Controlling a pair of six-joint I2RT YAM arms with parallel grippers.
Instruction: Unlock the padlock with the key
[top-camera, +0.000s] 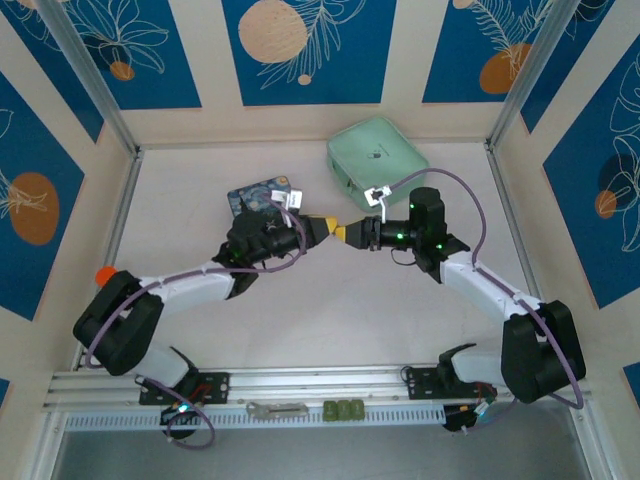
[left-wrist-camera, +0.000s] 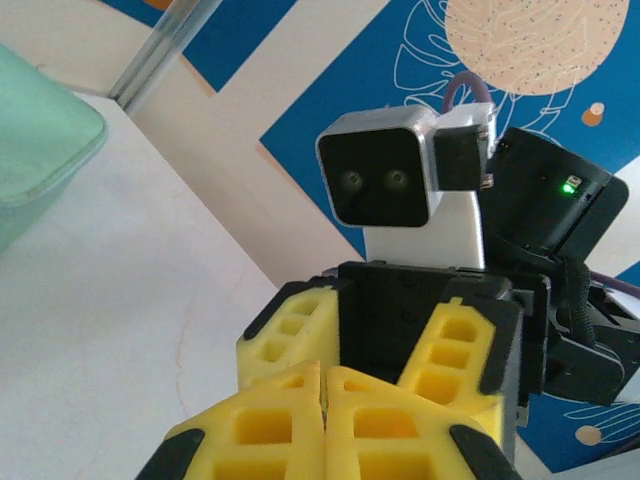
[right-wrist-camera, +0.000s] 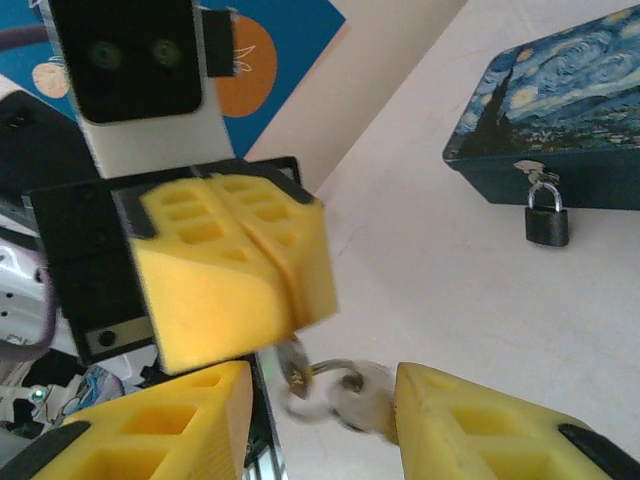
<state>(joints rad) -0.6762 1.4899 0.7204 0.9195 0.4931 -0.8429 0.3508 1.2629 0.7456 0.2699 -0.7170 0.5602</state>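
Note:
The padlock (right-wrist-camera: 547, 222) is small and dark with a silvery shackle. It hangs from the hasp of the Starry Night tin (right-wrist-camera: 560, 110), which stands behind the left arm (top-camera: 262, 198). The two grippers meet tip to tip above the table's middle. My left gripper (top-camera: 328, 228) (left-wrist-camera: 325, 385) is shut on the key (right-wrist-camera: 355, 392): one blade is pinched in its yellow pads (right-wrist-camera: 240, 270), and the ring and second key dangle below. My right gripper (top-camera: 347, 233) (right-wrist-camera: 320, 400) stands open around the dangling keys, and the loose key rests against its right finger (right-wrist-camera: 470, 425).
A pale green box (top-camera: 377, 160) (left-wrist-camera: 40, 150) sits at the back, right of the tin. A flat grey metal tool (top-camera: 277, 408) and small green blocks (top-camera: 343, 409) lie on the front rail. Patterned walls close in three sides.

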